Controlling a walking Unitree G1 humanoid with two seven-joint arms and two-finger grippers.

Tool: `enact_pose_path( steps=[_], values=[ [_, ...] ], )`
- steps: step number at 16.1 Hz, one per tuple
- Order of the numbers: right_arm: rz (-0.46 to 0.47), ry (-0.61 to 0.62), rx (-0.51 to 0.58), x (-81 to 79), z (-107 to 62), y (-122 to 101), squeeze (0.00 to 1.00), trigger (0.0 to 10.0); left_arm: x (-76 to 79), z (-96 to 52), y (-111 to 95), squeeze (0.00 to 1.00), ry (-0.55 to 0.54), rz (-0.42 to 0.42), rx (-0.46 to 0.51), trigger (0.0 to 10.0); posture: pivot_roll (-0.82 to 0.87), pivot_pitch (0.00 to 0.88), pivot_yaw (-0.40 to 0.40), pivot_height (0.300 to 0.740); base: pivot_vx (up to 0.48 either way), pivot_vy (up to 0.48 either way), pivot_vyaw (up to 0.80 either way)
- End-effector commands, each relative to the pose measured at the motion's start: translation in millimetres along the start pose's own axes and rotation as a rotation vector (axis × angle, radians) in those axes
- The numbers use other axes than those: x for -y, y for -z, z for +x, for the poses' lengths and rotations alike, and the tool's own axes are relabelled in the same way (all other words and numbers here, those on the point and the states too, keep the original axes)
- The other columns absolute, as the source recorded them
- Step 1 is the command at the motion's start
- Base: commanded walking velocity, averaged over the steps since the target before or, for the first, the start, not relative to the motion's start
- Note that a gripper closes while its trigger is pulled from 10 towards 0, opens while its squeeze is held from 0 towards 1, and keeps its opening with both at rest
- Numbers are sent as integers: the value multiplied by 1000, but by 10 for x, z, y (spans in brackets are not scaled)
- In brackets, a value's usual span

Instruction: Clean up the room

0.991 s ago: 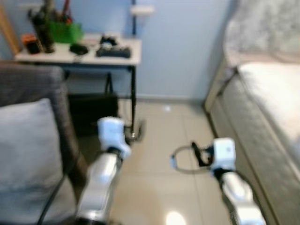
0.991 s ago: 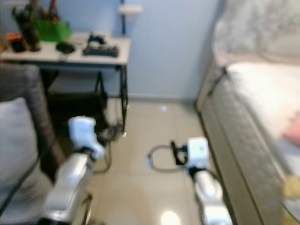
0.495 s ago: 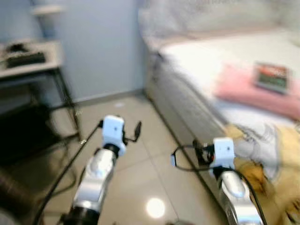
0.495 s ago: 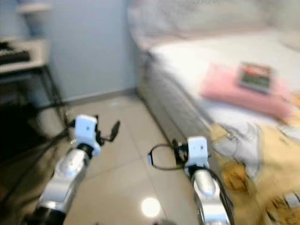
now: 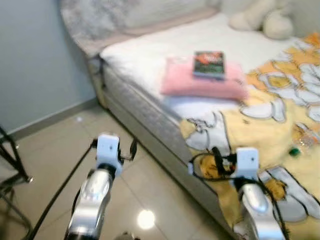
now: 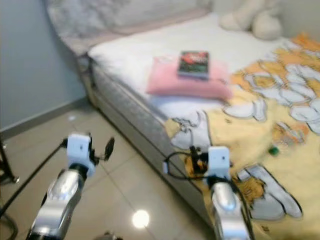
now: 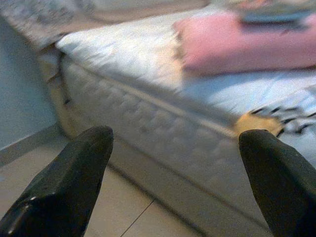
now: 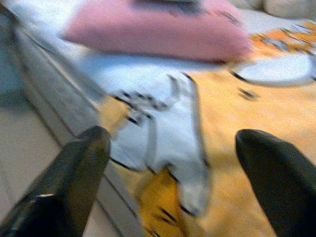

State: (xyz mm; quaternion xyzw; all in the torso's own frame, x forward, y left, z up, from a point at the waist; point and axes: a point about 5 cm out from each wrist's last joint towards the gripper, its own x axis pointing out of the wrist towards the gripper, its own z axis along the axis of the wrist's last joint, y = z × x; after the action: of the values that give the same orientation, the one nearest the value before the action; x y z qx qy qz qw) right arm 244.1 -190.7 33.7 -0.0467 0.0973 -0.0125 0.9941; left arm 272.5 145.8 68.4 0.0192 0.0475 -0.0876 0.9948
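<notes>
Beside the bed [image 5: 150, 125], the robot stands on pale floor tiles [image 5: 55, 150] with both arms held out in front of it. The left gripper [image 7: 173, 182] hangs above the tiles just off the mattress's quilted side, its two black fingers [image 7: 64, 187] spread wide with nothing between them. The right gripper [image 8: 168, 182] reaches over the bed's edge, above the yellow cartoon-print blanket [image 5: 260, 125], and its fingers [image 8: 74, 182] are likewise parted wide and empty.

The mattress edge runs on a slant from the grey headboard [image 5: 100, 20] at the far left down toward the robot's right arm, leaving an open wedge of floor between the bed and the blue-grey wall [image 5: 35, 60]. Black metal legs [image 5: 12, 165] stand at the far left of that floor, and a black cable [image 5: 60, 190] trails under the left arm.

On the white sheet [image 5: 150, 55] lies a pink pillow [image 5: 200, 82], its long axis running roughly crosswise to the bed's length, near the mattress edge. A dark-covered book [image 5: 209, 64] rests flat on top of it, its long side pointing away toward the head of the bed. A cream plush toy [image 5: 260, 17] sits by the far end. A small green object [image 5: 295, 150] lies on the blanket to the right; the blur makes it impossible to tell what it is.
</notes>
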Motion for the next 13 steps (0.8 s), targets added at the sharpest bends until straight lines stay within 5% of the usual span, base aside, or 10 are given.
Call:
enact_pose_path(
  steps=[1,12,13],
  values=[
    [0,13,29,-2,43,-61,1000,10000,19,67,-81,1000,5,-11,32,10000,33,0,-15,727,0,0,-587],
    [13,28,49,-43,18,-73,1000,10000,77,87,-148,1000,79,23,58,10000,29,0,-9,727,0,0,-633],
    [11,34,49,-34,6,-63,1000,10000,65,71,-168,0,74,73,78,10000,30,0,-9,727,0,0,-675]
  ],
)
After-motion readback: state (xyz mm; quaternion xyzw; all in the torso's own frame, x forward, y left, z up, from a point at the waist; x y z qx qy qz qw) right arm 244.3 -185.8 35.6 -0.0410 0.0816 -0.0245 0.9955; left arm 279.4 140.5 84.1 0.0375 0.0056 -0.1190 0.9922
